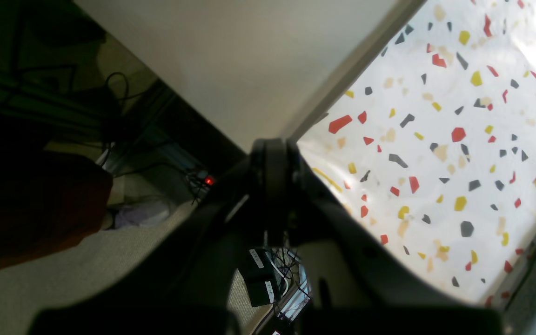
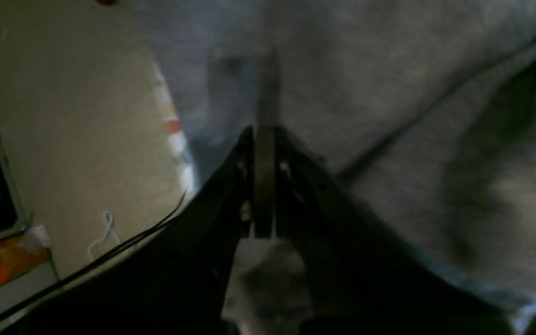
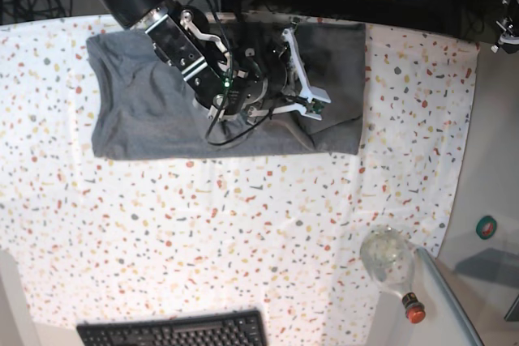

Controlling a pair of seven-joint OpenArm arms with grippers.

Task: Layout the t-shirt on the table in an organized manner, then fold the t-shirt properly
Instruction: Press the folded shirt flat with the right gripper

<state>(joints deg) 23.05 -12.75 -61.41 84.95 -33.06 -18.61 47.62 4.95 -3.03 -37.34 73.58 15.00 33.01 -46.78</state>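
Table [image 3: 243, 241]: wide speckled cloth fills base view. T-shirt [image 3: 146, 111]: grey, spread in wide band across table's 12 o'clock half, wrinkled toward its 3 o'clock end. Right arm reaches in from 11 o'clock, over shirt's middle. Right gripper [image 2: 263, 139]: jaws pressed together, tips low over grey fabric; motion blur hides whether cloth is pinched. Left gripper [image 1: 272, 153]: jaws pressed together, holds nothing, hangs over table edge with speckled cloth at its 3 o'clock. Keyboard [image 3: 170, 330] at 6 o'clock edge. Bottle [image 3: 393, 265] at 4 o'clock.
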